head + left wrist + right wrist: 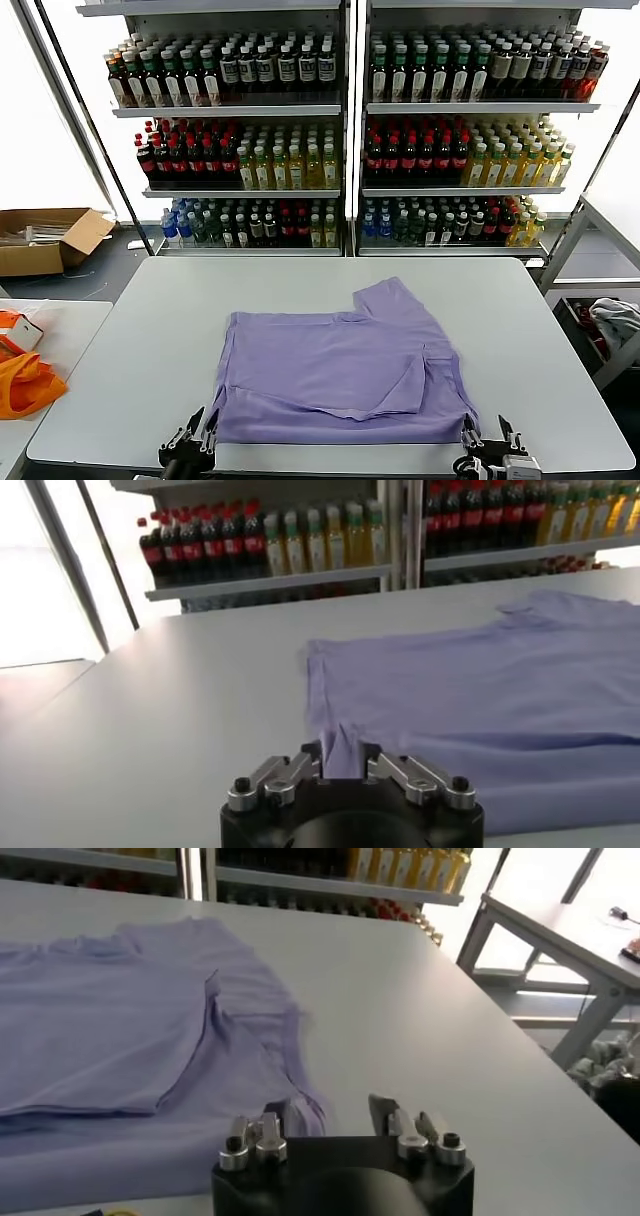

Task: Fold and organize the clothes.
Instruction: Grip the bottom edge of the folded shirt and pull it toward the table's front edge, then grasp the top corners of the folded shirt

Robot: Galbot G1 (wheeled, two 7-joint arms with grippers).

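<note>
**On the table: T-shirt partly folded, both grippers at its near edge**

On the grey table (120, 380) the lavender T-shirt (340, 370) lies flat, roughly central and towards the near side. Its long axis runs left to right across the table, parallel to the near edge. One sleeve (395, 300) points away towards the drink shelves (340, 130) at the back right of the garment. A layer of fabric is folded over the top, leaving a diagonal crease on the right half. No printed graphic is visible on the upward face.

The left gripper (190, 445) sits at the near left corner of the T-shirt. In the left wrist view a small peak of fabric stands between its fingers (290, 772), which are partly parted; whether they are pinching the cloth or only touching it cannot be told. The right gripper (487, 440) sits at the near right corner. In the right wrist view its fingers (392, 1116) stand well apart, with the shirt's corner against the inner finger and nothing clamped between them.

Both arms are cut off by the bottom of the head view; only the grippers show. The underside of the folded layer is hidden. An orange bag (25, 385) lies on a side table to the left, partly cut off, and a cardboard box (45, 240) sits on the floor beyond it.
</note>
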